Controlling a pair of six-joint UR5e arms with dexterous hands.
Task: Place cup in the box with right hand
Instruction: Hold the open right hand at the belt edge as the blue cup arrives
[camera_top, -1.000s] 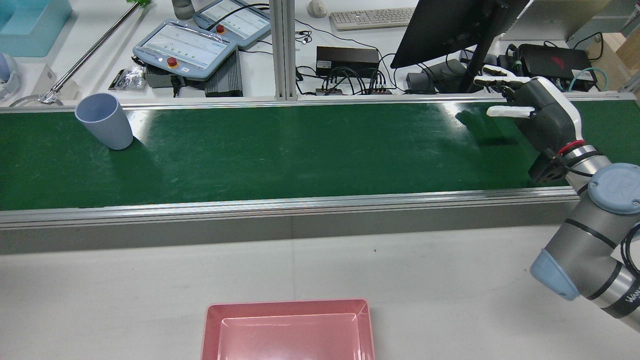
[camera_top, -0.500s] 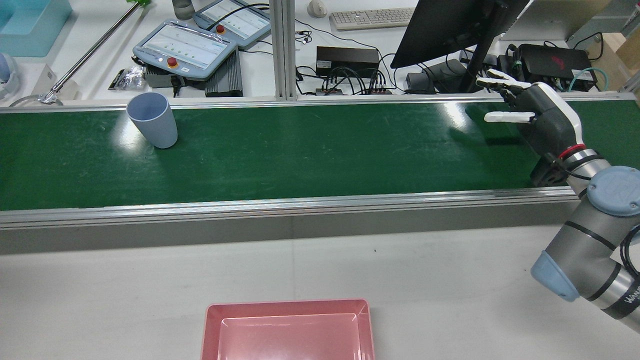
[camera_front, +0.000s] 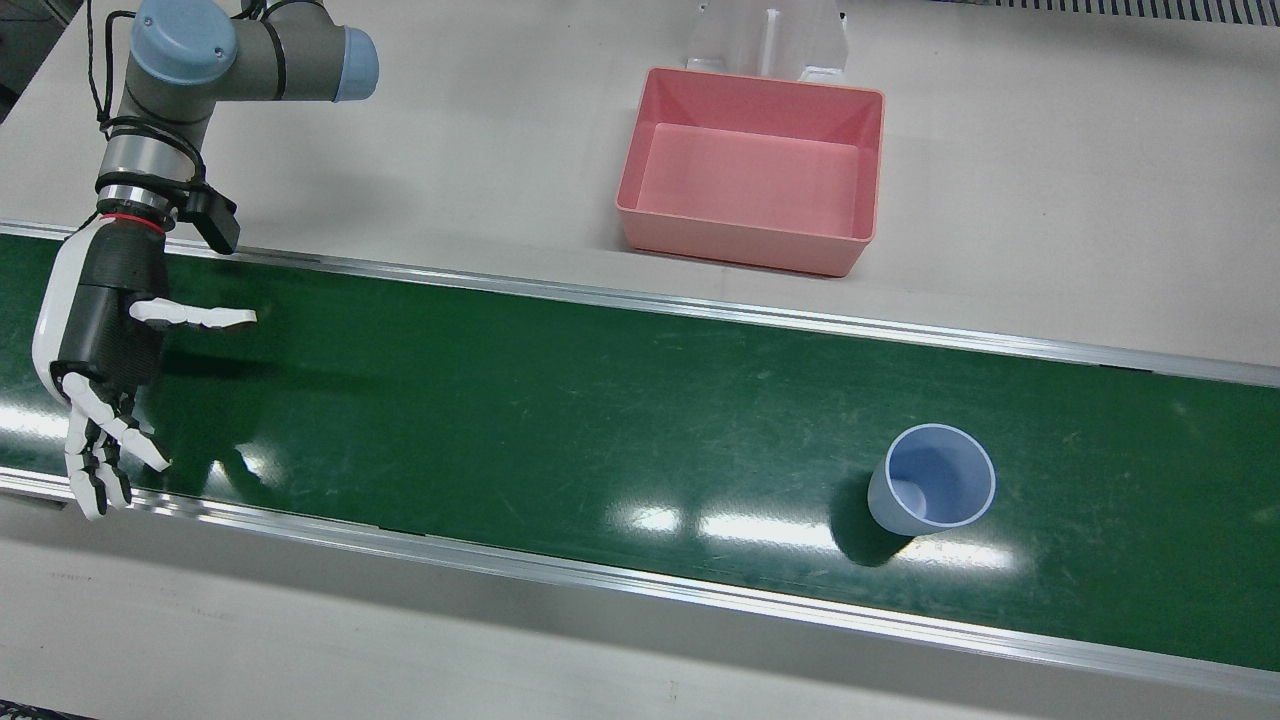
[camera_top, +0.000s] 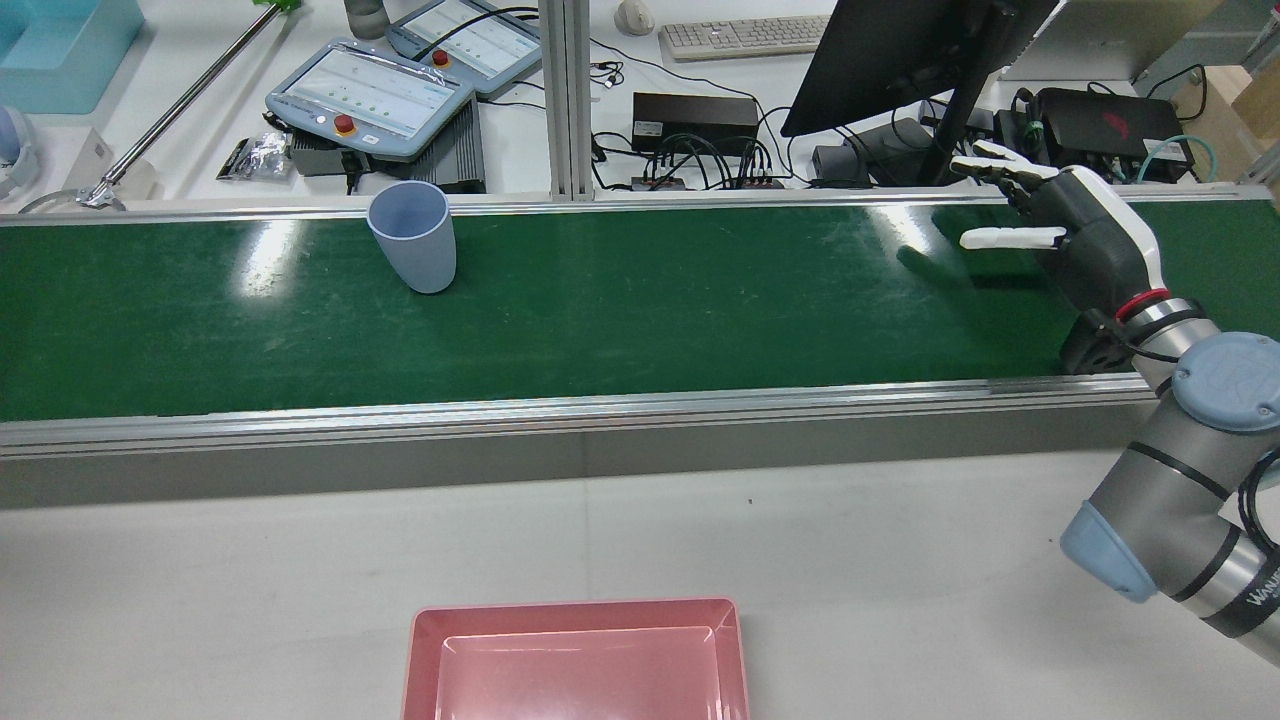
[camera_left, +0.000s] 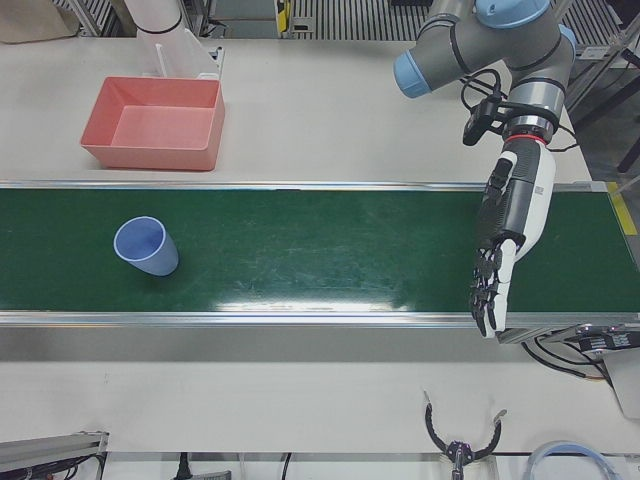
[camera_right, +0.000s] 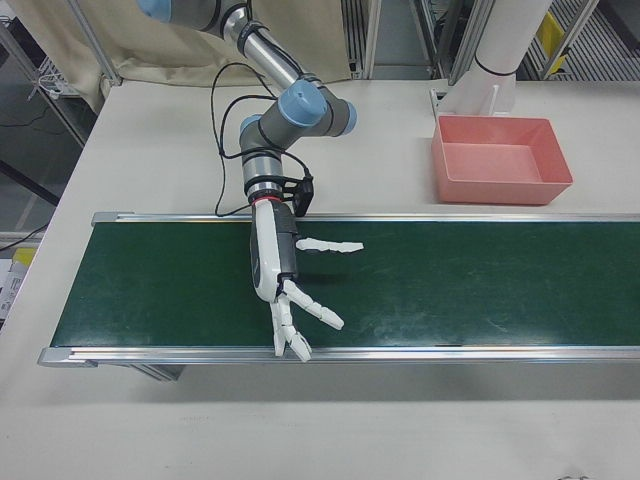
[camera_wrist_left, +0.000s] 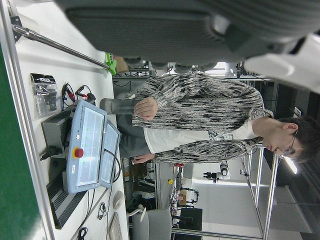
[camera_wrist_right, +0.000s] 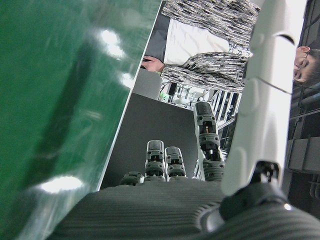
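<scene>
1. The blue cup (camera_front: 932, 490) stands upright, mouth up, on the green conveyor belt (camera_front: 560, 420), on the belt's far half as seen from the robot, close to the operators' rail.
2. The right hand (camera_front: 100, 350) hovers over the right end of the belt, holding nothing. Its fingers (camera_front: 95, 455) are stretched out and fanned apart toward the operators' edge, and the thumb juts sideways along the belt toward the cup.
3. A long stretch of bare belt lies between the right hand and the cup; they are well apart.
4. The left hand (camera_left: 505, 240) hangs over the belt's left end, also holding nothing, with its fingers straight and lying close side by side, their tips above the operators' rail. The cup sits between the two hands, well apart from each.
5. The pink box (camera_front: 640, 160) rests on the white table on the robot's side of the belt, with the belt's aluminium rail (camera_front: 700, 305) between it and the cup. A white pedestal (camera_front: 765, 35) stands just behind the box.
6. Beyond the belt's far edge sit two teach pendants (camera_top: 370, 95), a keyboard (camera_top: 745, 35) and a dark monitor (camera_top: 900, 50), and a person (camera_wrist_left: 200, 120) in a patterned cardigan stands there.
</scene>
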